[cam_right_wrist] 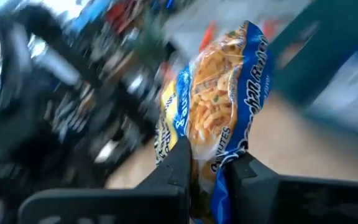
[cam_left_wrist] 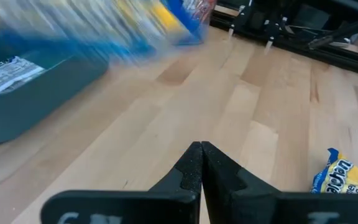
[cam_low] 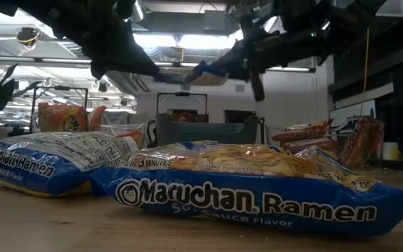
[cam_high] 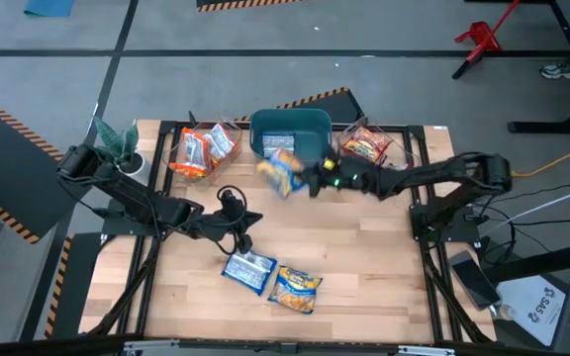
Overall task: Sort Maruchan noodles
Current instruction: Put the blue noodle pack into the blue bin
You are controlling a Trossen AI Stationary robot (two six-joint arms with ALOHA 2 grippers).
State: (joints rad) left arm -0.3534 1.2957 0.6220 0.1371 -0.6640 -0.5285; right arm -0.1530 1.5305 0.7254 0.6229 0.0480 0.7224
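My right gripper [cam_high: 306, 182] is shut on a blue Maruchan packet [cam_high: 283, 170], held in the air just in front of the teal bin [cam_high: 290, 133]. The packet also shows in the right wrist view [cam_right_wrist: 222, 93] and high up in the low view [cam_low: 198, 73]. Two more blue packets [cam_high: 250, 269] [cam_high: 298, 289] lie flat on the table near its front edge. My left gripper [cam_high: 244, 237] is shut and empty above the table's middle, just beyond those two packets; its closed fingers show in the left wrist view [cam_left_wrist: 201, 152]. My right gripper pinches the blue packet between its two fingers at one end [cam_right_wrist: 205, 163]. The fingers come roughly level from the table's right side. The rest of the packet sticks out past the fingertips, lifted clear of the table and of the bin.
A clear container with orange packets [cam_high: 204, 150] stands left of the bin, and one with dark red packets [cam_high: 366, 146] stands to its right. A small plant [cam_high: 117, 143] is at the table's far left corner. Bare wood [cam_high: 364, 257] lies to the front right.
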